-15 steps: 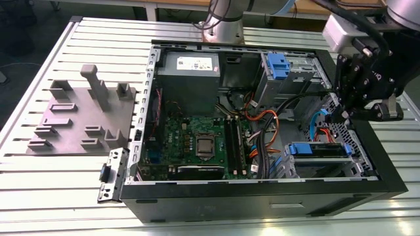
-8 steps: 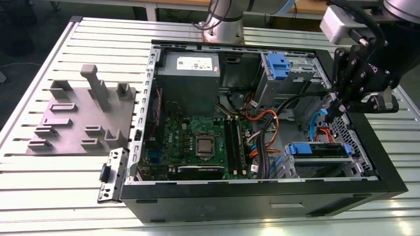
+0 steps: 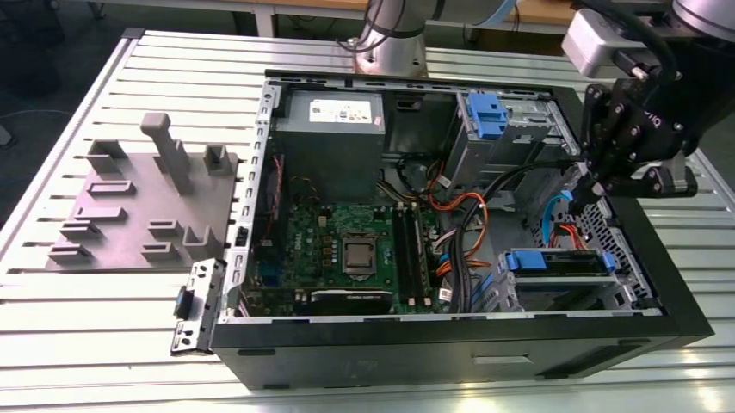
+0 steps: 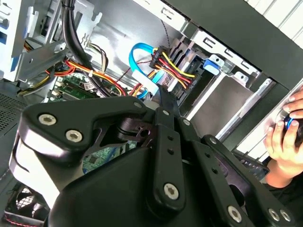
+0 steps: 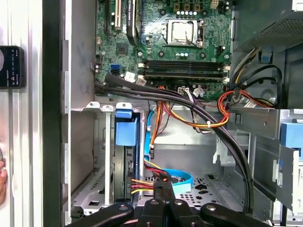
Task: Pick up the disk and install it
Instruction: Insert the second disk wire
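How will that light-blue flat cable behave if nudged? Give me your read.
The light-blue flat cable would probably bend rather than resist, since it lies in a loose loop. As a thin ribbon it is likely light. It may spring back or tug at its plug, as it seems to run to a connector beside the red-and-yellow wires.

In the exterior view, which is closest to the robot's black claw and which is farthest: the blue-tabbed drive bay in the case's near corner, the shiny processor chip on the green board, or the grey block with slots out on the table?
From the gripper, nearest first:
1. Blue-tabbed drive bay, just below it, at the case's right end.
2. Processor chip, mid-case on the green board.
3. Grey slotted block, outside the case, at the exterior view's left.
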Controlling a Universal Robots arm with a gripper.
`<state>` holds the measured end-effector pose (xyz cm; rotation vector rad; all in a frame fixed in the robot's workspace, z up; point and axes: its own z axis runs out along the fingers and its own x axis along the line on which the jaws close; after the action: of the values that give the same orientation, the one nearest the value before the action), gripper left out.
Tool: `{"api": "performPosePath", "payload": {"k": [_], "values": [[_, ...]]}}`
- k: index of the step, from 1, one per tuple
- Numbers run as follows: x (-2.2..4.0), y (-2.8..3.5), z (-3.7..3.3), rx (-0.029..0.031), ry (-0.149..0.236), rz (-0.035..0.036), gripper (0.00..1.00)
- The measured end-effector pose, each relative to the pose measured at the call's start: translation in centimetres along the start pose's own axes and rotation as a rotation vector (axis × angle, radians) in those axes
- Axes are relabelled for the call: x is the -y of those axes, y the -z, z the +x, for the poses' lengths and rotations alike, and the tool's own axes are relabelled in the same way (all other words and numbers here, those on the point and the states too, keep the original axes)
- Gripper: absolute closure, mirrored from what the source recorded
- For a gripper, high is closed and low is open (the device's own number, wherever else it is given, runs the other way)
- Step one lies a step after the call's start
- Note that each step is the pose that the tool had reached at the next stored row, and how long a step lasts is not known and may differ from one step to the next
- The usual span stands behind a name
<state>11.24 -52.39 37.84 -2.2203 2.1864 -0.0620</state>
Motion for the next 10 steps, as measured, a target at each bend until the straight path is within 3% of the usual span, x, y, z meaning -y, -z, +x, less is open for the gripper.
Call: {"api": "performPosePath", "payload": {"k": [3, 4, 7, 10], "values": [[0.06, -0.06, -0.01, 0.0003, 0.012, -0.0017, 0.89], [0.06, -0.09, -0.01, 0.0008, 0.02, -0.0018, 0.83], [0.05, -0.23, -0.01, 0.0027, 0.062, -0.0013, 0.82], [0.05, -0.4, -0.07, 0.003, 0.091, -0.0011, 0.69]]}}
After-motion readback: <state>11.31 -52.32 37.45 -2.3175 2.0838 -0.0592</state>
